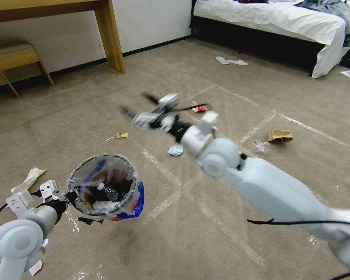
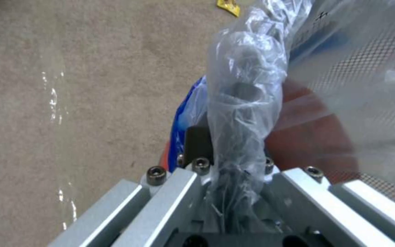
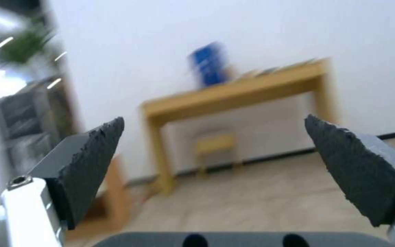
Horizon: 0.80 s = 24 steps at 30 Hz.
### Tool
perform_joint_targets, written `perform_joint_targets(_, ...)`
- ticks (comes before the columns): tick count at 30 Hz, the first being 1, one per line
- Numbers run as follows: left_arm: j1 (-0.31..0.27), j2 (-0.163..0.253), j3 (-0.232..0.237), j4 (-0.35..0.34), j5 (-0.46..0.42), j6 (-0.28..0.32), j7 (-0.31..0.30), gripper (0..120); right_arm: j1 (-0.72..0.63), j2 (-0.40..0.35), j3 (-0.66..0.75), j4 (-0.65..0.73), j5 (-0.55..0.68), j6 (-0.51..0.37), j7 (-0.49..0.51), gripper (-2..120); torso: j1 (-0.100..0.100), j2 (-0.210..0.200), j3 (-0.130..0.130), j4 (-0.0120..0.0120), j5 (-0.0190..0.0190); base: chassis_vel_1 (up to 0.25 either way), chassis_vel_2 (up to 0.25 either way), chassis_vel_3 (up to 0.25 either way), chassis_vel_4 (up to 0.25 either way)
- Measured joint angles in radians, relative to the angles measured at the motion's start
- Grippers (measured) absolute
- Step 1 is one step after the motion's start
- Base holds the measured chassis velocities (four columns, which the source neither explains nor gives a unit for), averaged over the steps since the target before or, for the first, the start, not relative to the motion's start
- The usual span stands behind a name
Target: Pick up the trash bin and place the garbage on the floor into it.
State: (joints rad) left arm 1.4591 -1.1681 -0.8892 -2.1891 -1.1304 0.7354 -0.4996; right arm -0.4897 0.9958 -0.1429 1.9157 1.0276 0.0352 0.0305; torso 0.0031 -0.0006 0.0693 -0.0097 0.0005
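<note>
The left gripper (image 1: 72,194) pinches the crinkled plastic rim of the round trash bin (image 1: 105,186), holding it clear of the short-pile carpet (image 1: 206,233). The right gripper (image 1: 138,105) hangs above scattered litter, its dark jagged fingers (image 3: 92,164) spread wide and empty

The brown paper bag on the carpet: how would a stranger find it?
Start at the bed and come forward along the floor to the right arm's far side. The brown paper bag lies crumpled there, beside a clear wrapper; its neighbours are not brown.
</note>
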Motion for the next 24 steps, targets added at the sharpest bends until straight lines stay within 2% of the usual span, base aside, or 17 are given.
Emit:
perform_joint_targets(1, 0.007, -0.006, -0.003, -0.008, 0.005, 0.0, 0.001, 1, -0.066, -0.013, 0.099, 0.02, -0.024, 0.009, 0.002, 100, 0.0, 0.0, 0.0, -0.0002, -0.0001, 0.0, 0.0, 0.0, 0.0)
perform_joint_targets(2, 0.007, -0.006, -0.003, -0.008, 0.005, 0.0, 0.001, 1, -0.066, -0.013, 0.099, 0.02, -0.024, 0.009, 0.002, 100, 0.0, 0.0, 0.0, -0.0002, -0.0001, 0.0, 0.0, 0.0, 0.0)
perform_joint_targets(4, 0.021, -0.014, -0.008, -0.019, 0.024, 0.0, 0.005, 1, -0.21, -0.036, 0.273, 0.069, -0.08, 0.041, 0.003, 100, 0.0, 0.0, 0.0, -0.0002, 0.0, 0.0, 0.0, 0.0, 0.0)
perform_joint_targets(6, 0.025, -0.017, -0.011, -0.024, 0.027, 0.0, 0.005, 1, -0.24, -0.04, 0.301, 0.08, -0.092, 0.049, 0.003, 100, 0.0, 0.0, 0.0, -0.0001, -0.0001, 0.0, 0.0, 0.0, 0.0)
perform_joint_targets(7, 0.042, -0.027, -0.023, -0.039, 0.035, 0.0, 0.006, 1, -0.343, -0.045, 0.393, 0.115, -0.153, 0.072, 0.002, 100, 0.0, 0.0, 0.0, -0.0004, 0.0, 0.0, 0.0, 0.0, 0.0)
perform_joint_targets(8, 0.042, -0.027, -0.023, -0.039, 0.035, 0.0, 0.006, 1, -0.343, -0.045, 0.393, 0.115, -0.153, 0.072, 0.002, 100, 0.0, 0.0, 0.0, -0.0004, 0.0, 0.0, 0.0, 0.0, 0.0)
perform_joint_targets(11, 0.061, -0.047, -0.036, -0.061, 0.054, -0.003, 0.009, 1, -0.505, -0.03, 0.546, 0.187, -0.251, 0.086, 0.001, 100, 0.0, 0.0, 0.0, 0.0003, -0.0003, 0.0, 0.0, 0.0, 0.0)
perform_joint_targets(14, 0.064, -0.051, -0.037, -0.063, 0.059, -0.004, 0.01, 1, -0.531, -0.024, 0.57, 0.2, -0.266, 0.088, 0.002, 100, 0.0, 0.0, 0.0, 0.0002, -0.0006, 0.0, 0.0, 0.0, 0.0)
perform_joint_targets(16, 0.076, -0.068, -0.043, -0.077, 0.095, -0.017, 0.017, 1, -0.783, 0.065, 0.749, 0.292, -0.43, 0.095, 0.005, 100, 0.0, 0.0, 0.0, -0.0001, -0.0002, 0.0, 0.0, 0.0, 0.0)
perform_joint_targets(17, 0.076, -0.068, -0.043, -0.077, 0.095, -0.017, 0.017, 1, -0.783, 0.065, 0.749, 0.292, -0.43, 0.095, 0.005, 100, 0.0, 0.0, 0.0, -0.0001, -0.0002, 0.0, 0.0, 0.0, 0.0)
perform_joint_targets(19, 0.085, -0.072, -0.049, -0.085, 0.102, -0.02, 0.02, 1, -0.917, 0.152, 0.823, 0.339, -0.505, 0.101, 0.015, 100, 0.0, 0.0, 0.0, -0.0002, -0.0003, 0.0, 0.0, 0.0, 0.0)
perform_joint_targets(21, 0.086, -0.073, -0.05, -0.087, 0.102, -0.021, 0.02, 1, -0.93, 0.161, 0.828, 0.345, -0.512, 0.102, 0.018, 100, 0.0, 0.0, 0.0, -0.0002, -0.0004, 0.0, 0.0, 0.0, 0.0)
perform_joint_targets(22, 0.093, -0.073, -0.053, -0.091, 0.103, -0.022, 0.021, 1, -0.999, 0.212, 0.849, 0.373, -0.558, 0.105, 0.033, 100, 0.0, 0.0, 0.0, -0.0002, -0.0004, 0.0, 0.0, 0.0, 0.0)
perform_joint_targets(24, 0.096, -0.074, -0.053, -0.094, 0.103, -0.022, 0.021, 1, -1.038, 0.238, 0.851, 0.385, -0.598, 0.119, 0.036, 100, 0.0, 0.0, 0.0, -0.0001, -0.0005, 0.0, 0.0, 0.0, 0.0)
